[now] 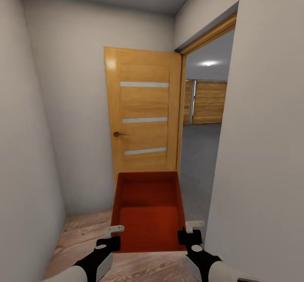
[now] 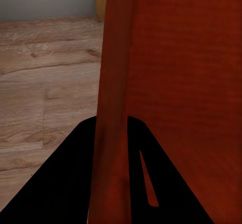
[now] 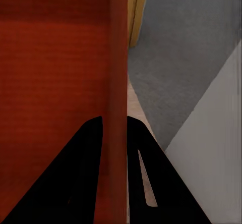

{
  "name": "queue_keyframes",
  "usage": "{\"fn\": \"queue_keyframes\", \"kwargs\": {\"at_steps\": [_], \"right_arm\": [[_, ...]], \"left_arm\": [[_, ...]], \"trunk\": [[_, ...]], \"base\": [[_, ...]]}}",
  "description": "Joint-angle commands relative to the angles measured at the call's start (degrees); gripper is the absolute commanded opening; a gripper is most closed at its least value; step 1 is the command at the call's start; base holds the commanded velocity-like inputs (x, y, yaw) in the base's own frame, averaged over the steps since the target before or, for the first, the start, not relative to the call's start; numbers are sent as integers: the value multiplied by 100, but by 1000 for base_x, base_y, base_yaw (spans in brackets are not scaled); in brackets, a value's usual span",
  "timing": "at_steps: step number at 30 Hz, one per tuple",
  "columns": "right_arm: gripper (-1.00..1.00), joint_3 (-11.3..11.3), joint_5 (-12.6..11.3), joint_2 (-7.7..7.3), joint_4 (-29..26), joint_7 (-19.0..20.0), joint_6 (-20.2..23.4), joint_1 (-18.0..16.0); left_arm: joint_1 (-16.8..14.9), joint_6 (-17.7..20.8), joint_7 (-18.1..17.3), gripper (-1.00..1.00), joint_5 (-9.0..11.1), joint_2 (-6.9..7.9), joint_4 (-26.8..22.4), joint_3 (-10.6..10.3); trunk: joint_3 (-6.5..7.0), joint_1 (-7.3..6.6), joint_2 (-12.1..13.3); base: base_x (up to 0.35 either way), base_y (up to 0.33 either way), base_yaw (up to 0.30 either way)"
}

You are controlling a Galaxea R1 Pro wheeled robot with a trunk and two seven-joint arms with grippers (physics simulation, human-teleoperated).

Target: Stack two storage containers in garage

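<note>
Although seen whole from the head camera, storage container (image 1: 148, 214) cut off in both wrist views, with just one red wall and part of the bottom in frame. Second container nowhere to be made out. Left gripper (image 1: 110, 236) clamped on the container's left wall near its near corner, dark fingers (image 2: 65, 183) straddling that wall. Right gripper (image 1: 189, 231) likewise clenched on the right wall, fingers (image 3: 75, 183) on both faces. Held level above wood plank flooring (image 1: 84, 235), in front of an open wood-panelled door (image 1: 143, 113) at 12 o'clock. Grey concrete floor (image 1: 198, 163) through the doorway at 1 o'clock.
</note>
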Motion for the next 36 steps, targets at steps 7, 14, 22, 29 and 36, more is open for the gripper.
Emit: {"fn": "queue_keyframes", "kwargs": {"at_steps": [7, 14, 22, 29, 36], "right_arm": [[-100, -184, 84, -26, 26, -14, 1, -5], [-100, -184, 82, -26, 26, -14, 2, -5], [-100, -184, 86, -26, 26, -14, 0, -5], [-100, -184, 83, -26, 26, -14, 0, -5], [-100, -184, 81, -35, 26, -14, 0, -5]], "left_arm": [[-7, -150, 44, -100, -2, 12, -30, -9], [-8, -150, 42, -100, -2, 12, -30, -9], [-7, -150, 42, -100, -2, 12, -30, -9], [-7, -150, 41, -100, -2, 12, -29, -9], [-8, -150, 41, -100, -2, 17, -30, -9]], "trunk": [[-10, 2, -9], [-10, 2, -9], [-10, 2, -9], [-10, 2, -9], [-10, 2, -9]], "base": [[0, 161, -283], [0, 306, -283], [1, 322, -283], [65, 322, -267], [91, 322, -34]]}}
